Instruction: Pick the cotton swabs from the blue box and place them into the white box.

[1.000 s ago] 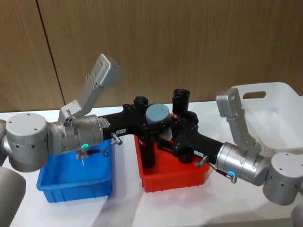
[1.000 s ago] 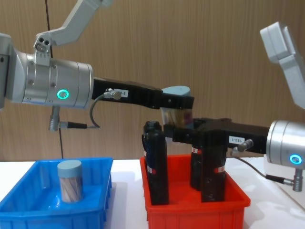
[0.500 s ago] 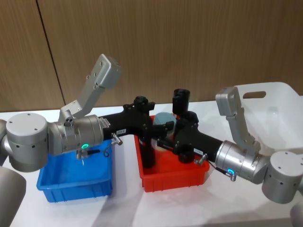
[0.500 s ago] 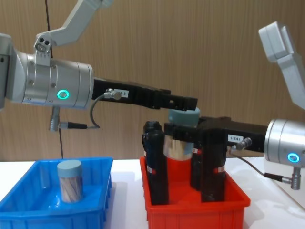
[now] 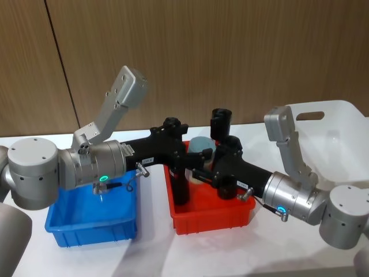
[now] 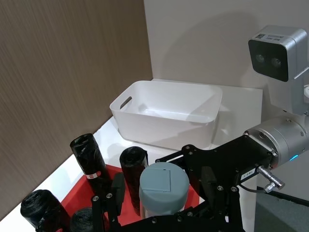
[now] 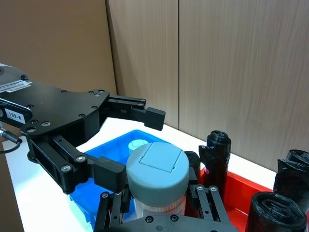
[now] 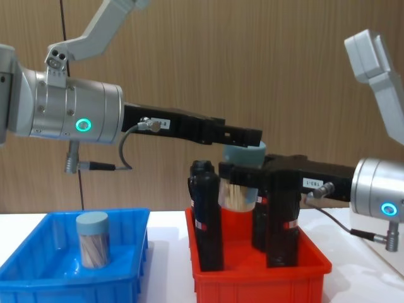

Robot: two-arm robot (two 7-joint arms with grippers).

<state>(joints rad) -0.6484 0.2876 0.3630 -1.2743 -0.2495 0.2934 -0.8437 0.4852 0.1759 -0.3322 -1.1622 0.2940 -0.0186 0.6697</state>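
Jar of cotton swabs point(image 8: 237, 194), clear plastic, grey-blue lid, is clenched in right end effector point(image 8: 241, 174) mid-frame, just below released left end effector point(image 8: 248, 136).

We see both arms stretched inward, meeting in the middle. The left arm point(image 8: 69, 117) runs approx. level, wrist straight. The left tool point(image 8: 251, 135) has its fingers spread w/ nothing gripped and sits just above the right tool point(image 8: 241, 178). The right arm point(image 8: 379, 192) comes in lower, forearm level, w/ its tool clamped on a jar point(image 7: 157, 171), held upright.
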